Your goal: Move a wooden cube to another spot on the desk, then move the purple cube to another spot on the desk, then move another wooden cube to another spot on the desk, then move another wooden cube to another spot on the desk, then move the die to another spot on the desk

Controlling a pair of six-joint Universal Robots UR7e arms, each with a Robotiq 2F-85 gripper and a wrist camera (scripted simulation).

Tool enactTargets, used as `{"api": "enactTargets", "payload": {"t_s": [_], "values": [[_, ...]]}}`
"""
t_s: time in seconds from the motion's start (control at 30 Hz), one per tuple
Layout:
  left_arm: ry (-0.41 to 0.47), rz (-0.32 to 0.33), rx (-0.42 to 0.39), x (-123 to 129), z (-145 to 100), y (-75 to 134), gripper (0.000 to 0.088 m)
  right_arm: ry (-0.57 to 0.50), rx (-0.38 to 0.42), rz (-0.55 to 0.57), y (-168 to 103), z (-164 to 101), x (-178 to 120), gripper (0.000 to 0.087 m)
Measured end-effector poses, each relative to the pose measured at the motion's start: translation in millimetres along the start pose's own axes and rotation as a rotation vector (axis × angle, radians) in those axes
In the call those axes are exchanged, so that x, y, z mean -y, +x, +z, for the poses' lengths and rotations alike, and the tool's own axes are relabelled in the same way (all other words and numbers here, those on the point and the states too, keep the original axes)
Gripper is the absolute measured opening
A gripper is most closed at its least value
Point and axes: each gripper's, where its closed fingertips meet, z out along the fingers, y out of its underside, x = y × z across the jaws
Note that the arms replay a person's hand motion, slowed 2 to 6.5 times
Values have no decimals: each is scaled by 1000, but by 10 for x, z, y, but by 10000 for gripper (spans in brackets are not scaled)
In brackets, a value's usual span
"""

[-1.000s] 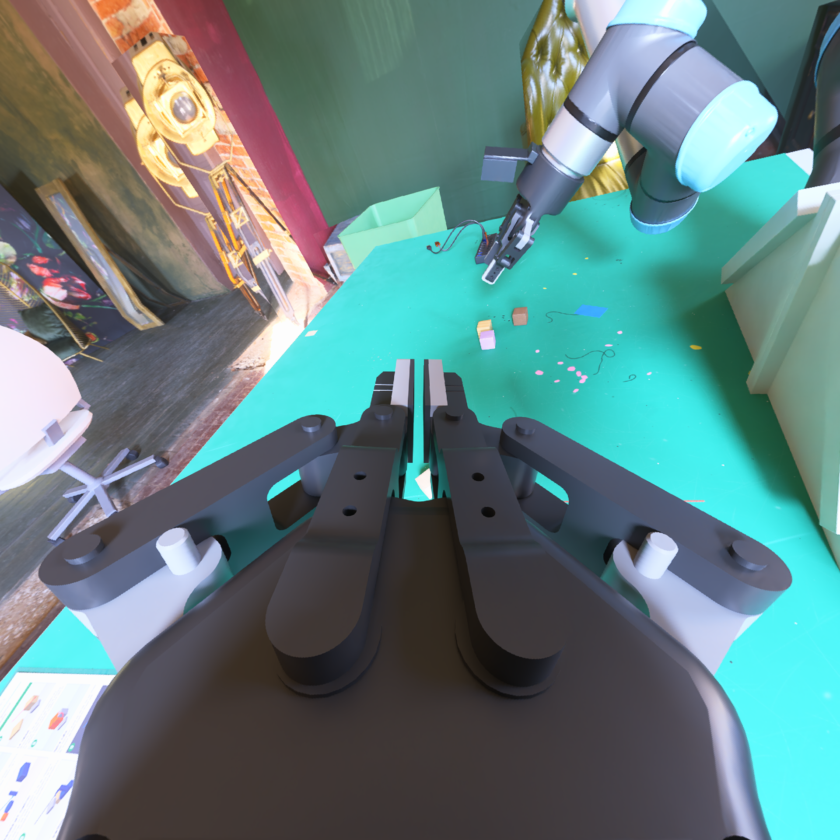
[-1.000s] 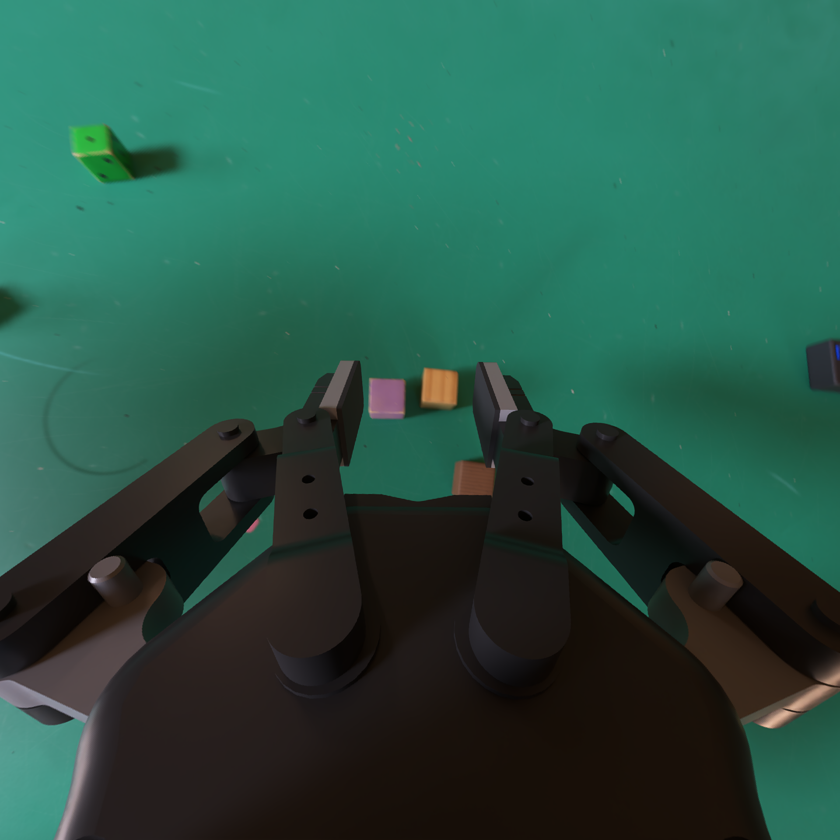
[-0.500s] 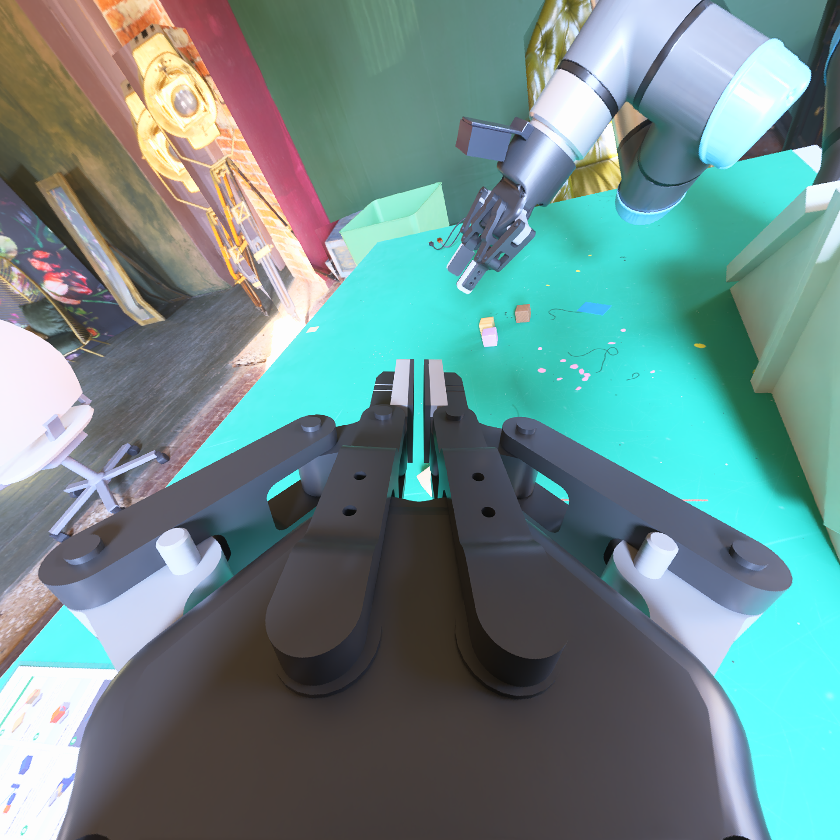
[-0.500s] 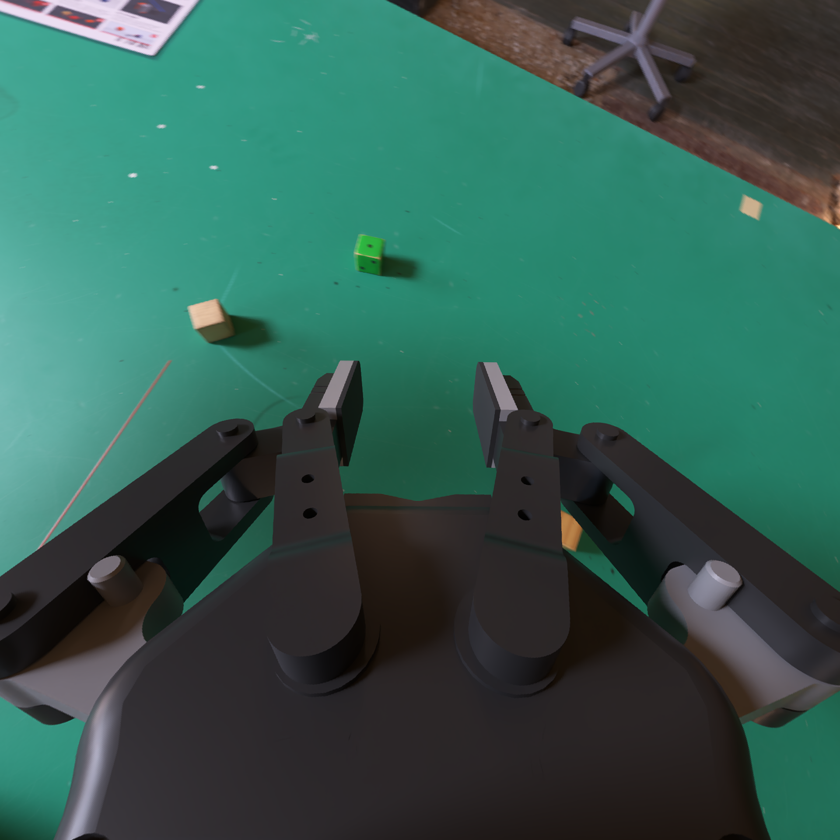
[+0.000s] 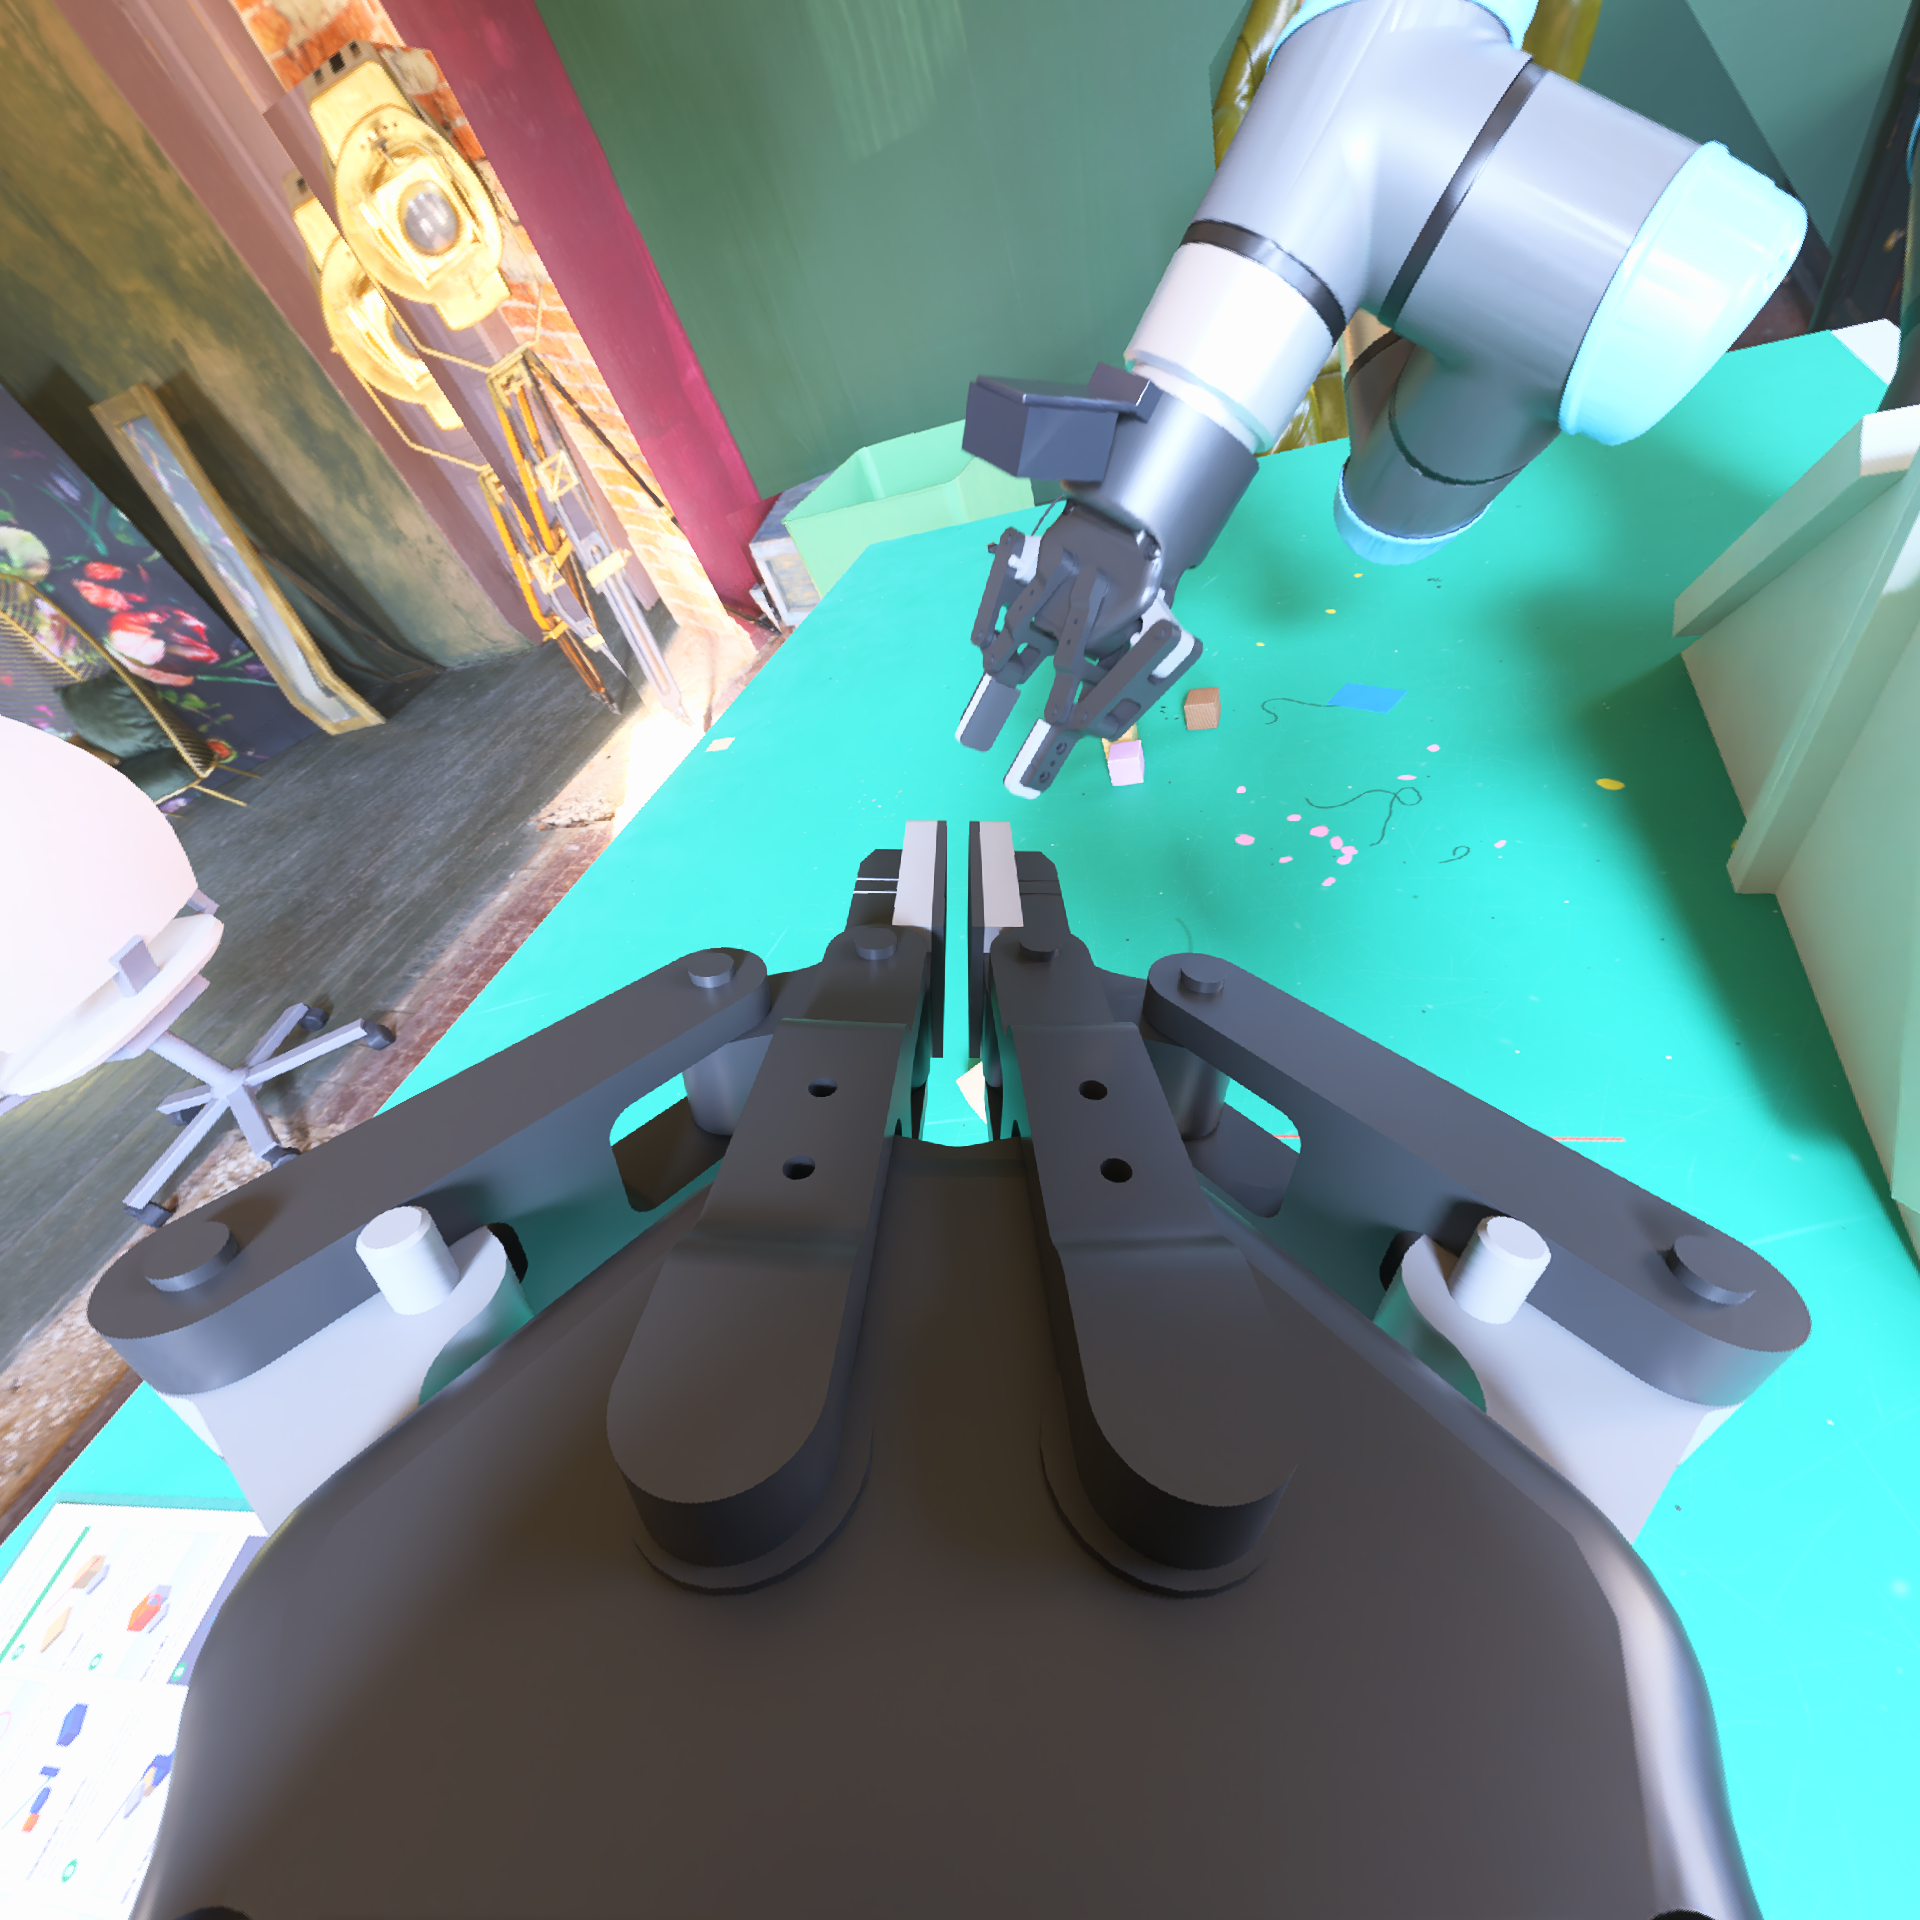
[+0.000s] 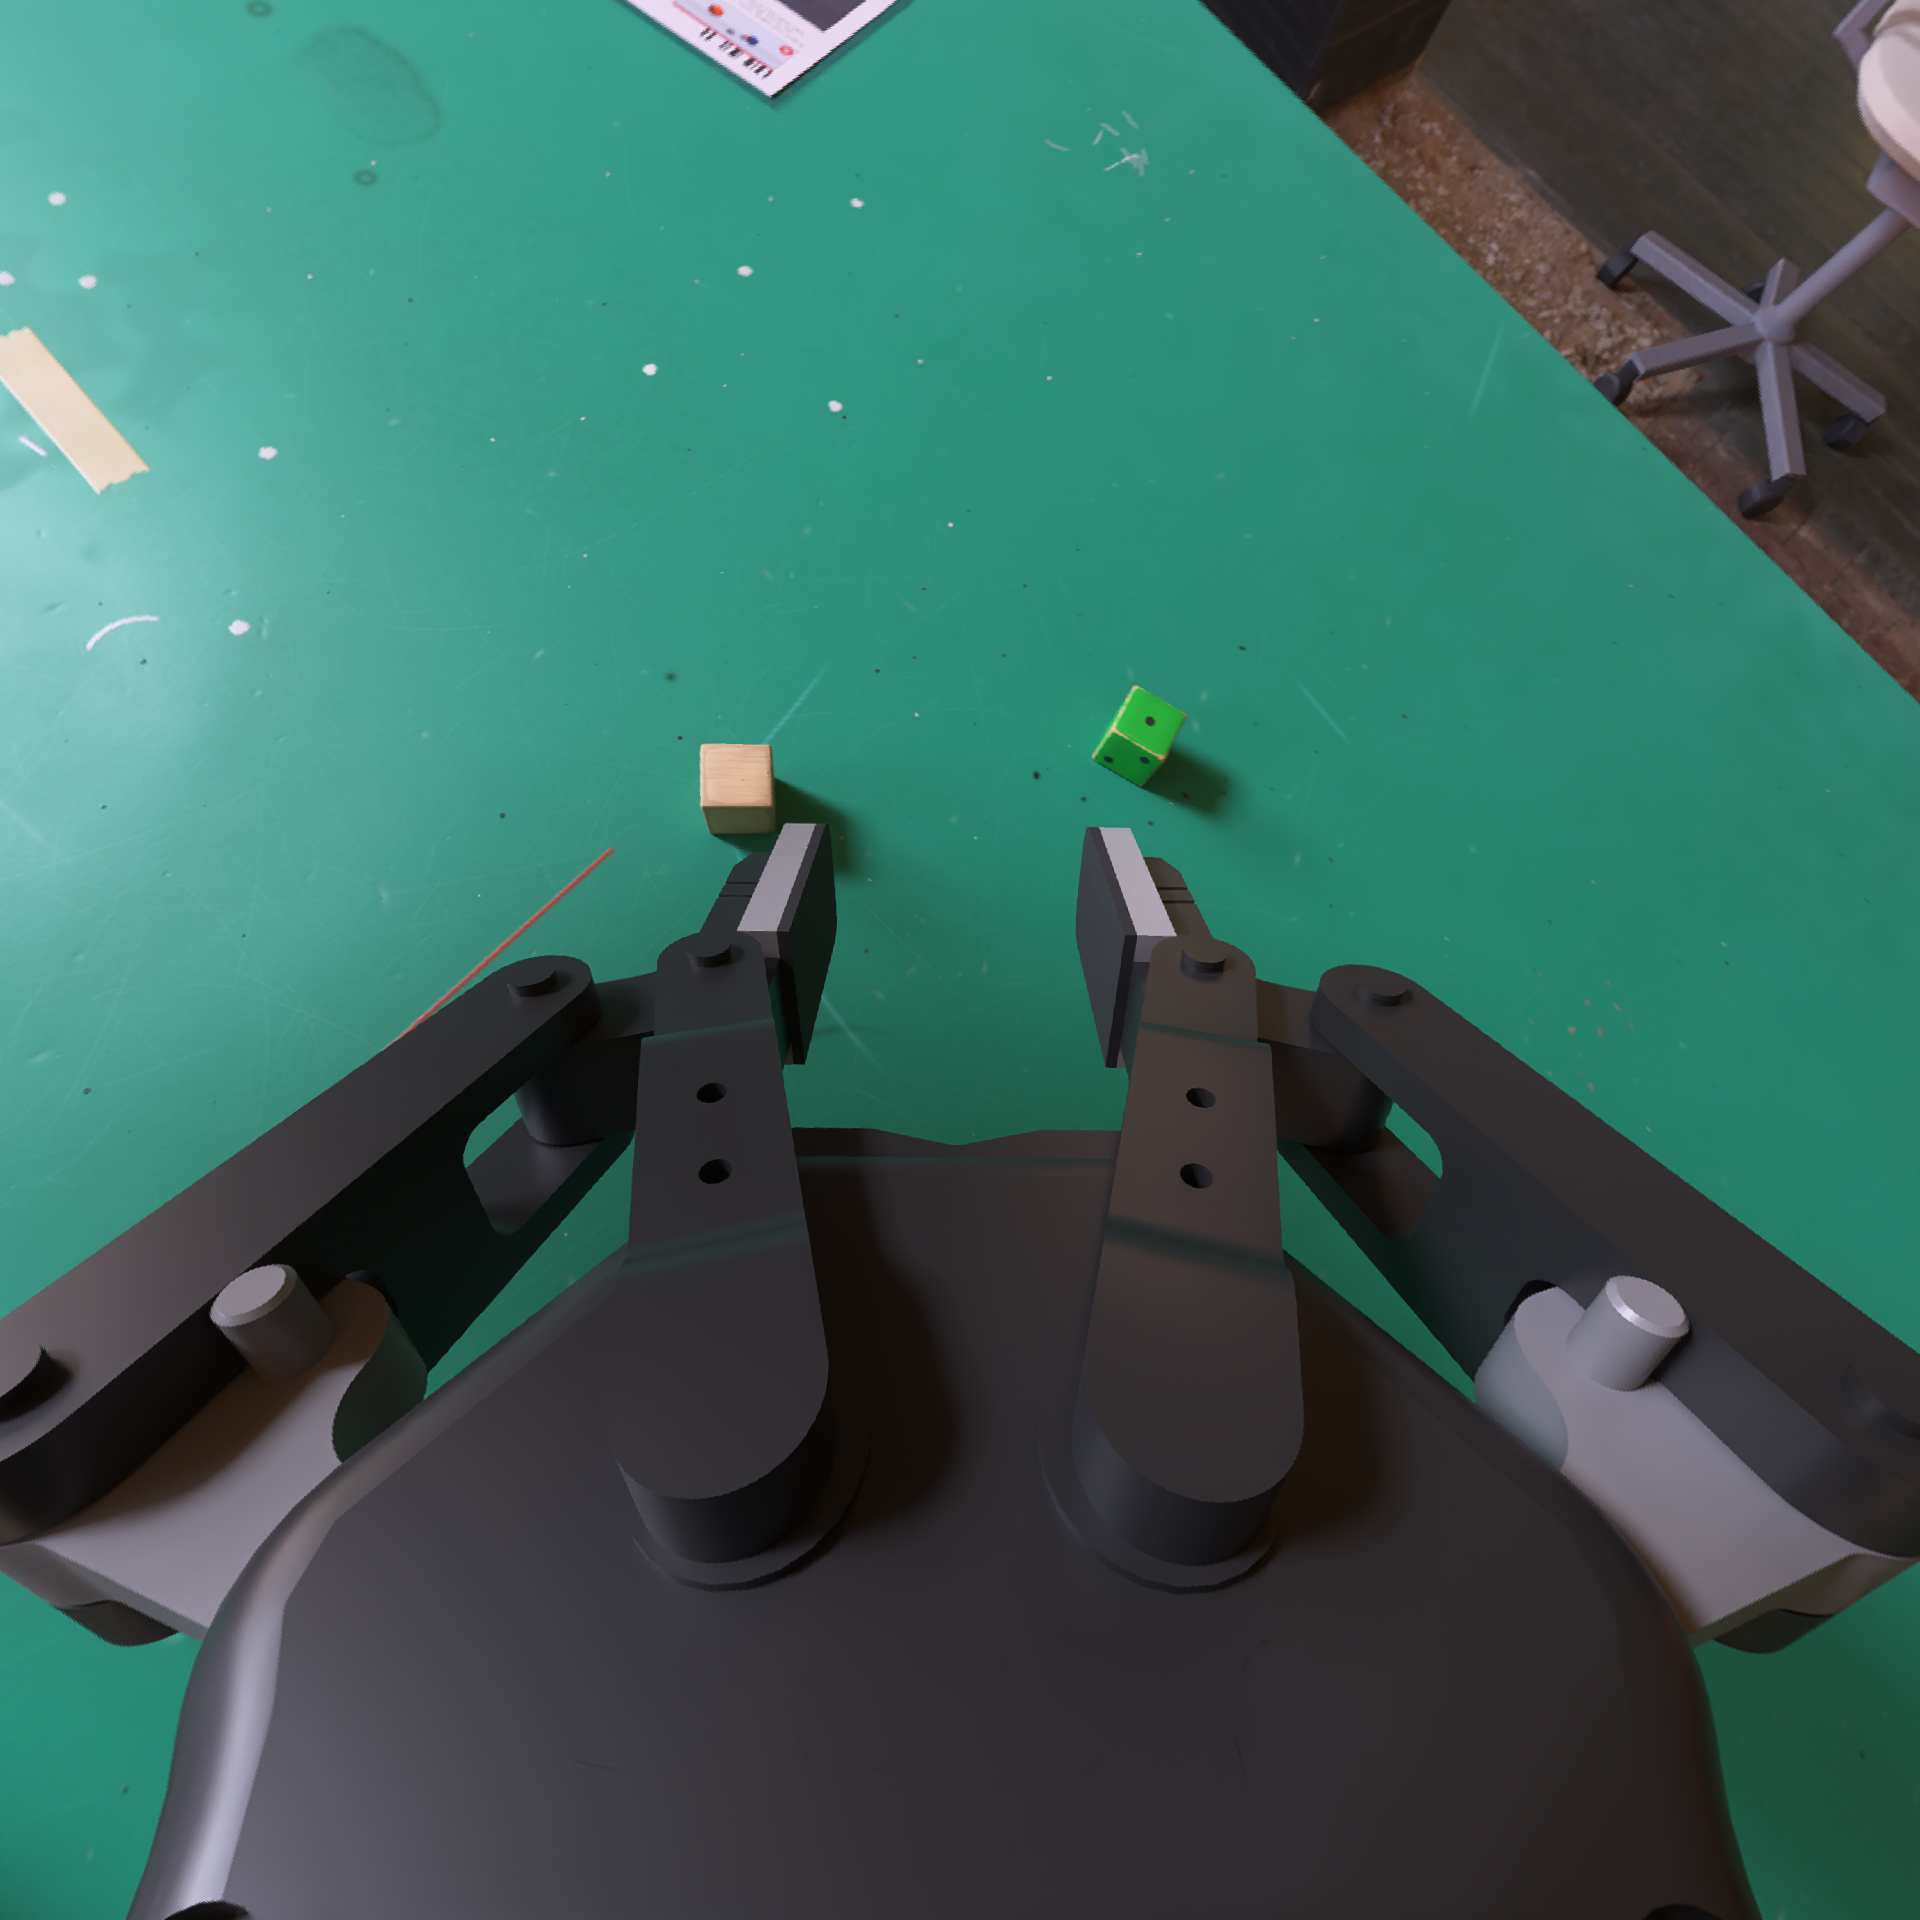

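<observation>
Green desk [image 6: 1351,499], scuffed and flecked with white paint spots. Right gripper [image 6: 956,914] above it, fingers set wide apart, nothing between them. Pale wooden cube [image 6: 737,788] sits on the desk just ahead of the tip of the finger on the view's left; whether it touches that tip cannot be told. Green die [image 6: 1139,736] lies ahead of the other finger, tilted on the view's diagonal, dark pips showing, well apart from the pale cube. Strip of tan tape [image 6: 71,410] at far left, printed sheet [image 6: 758,31] at the desk's far edge, thin red line [image 6: 509,940] on the surface beside the gripper linkage. Office chair base [image 6: 1756,353] on the floor past the desk edge. From the left wrist view: left gripper [image 5: 956,878] with fingers nearly closed, only a narrow slit, holding nothing. Far off, the right gripper [image 5: 1013,743] hangs over the desk, open. Just beyond it the purple cube [image 5: 1125,764], with a yellowish block partly hidden behind it, and a brown wooden cube [image 5: 1201,709] near, slightly apart. Blue scrap [image 5: 1366,696] and pink specks [image 5: 1320,836] lie further right.
</observation>
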Motion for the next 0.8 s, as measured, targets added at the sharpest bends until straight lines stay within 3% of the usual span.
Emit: {"api": "enactTargets", "payload": {"t_s": [0.57, 0.8], "values": [[-4, 0, 1, -10, -11, 1, 37, -125, 130, -15, -530, 847, -57, 420], [-2, -2, -2, -6, -10, 3, 36, -187, 130, -10, -615, 1101, -171, 420]]}}
